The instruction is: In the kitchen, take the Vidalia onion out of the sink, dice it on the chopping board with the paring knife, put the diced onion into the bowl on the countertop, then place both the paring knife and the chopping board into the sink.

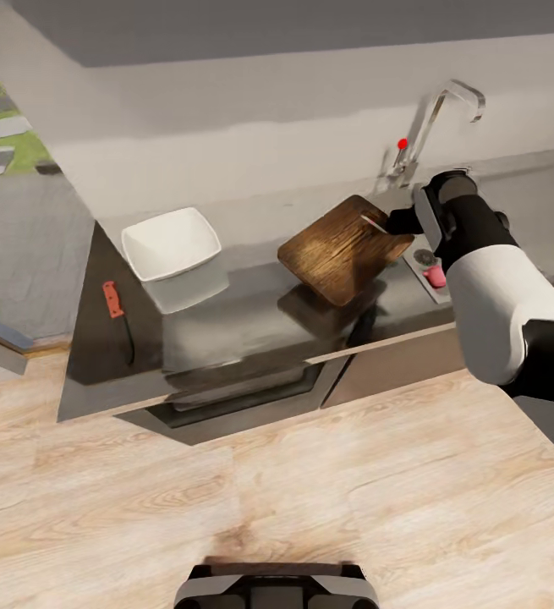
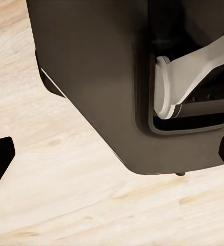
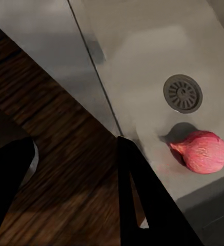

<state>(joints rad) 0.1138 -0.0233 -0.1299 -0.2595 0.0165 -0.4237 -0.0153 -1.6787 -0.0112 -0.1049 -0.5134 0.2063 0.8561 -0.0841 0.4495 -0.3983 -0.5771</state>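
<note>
The right gripper [image 1: 392, 223] pinches the edge of the chopping board [image 1: 342, 248], tilted above the countertop [image 1: 226, 330]. Just beyond its fingers, the Vidalia onion [image 3: 203, 150] lies in the sink [image 3: 142, 61] beside the drain [image 3: 183, 93]. A weak edge pinch could let the board slip onto the onion. The left gripper [image 2: 112, 159] hangs wide open over the floor [image 2: 65, 205].

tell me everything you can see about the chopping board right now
The chopping board is a dark brown wooden rectangle with rounded corners and visible grain. It is tilted, its far corner raised off the glossy grey countertop, which reflects it underneath. The right gripper holds it at the edge nearest the sink; the right wrist view shows a dark finger lying over the wood. It hangs partly over the sink's rim, beside the basin where the Vidalia onion lies. Its slot hole is partly visible.
</note>
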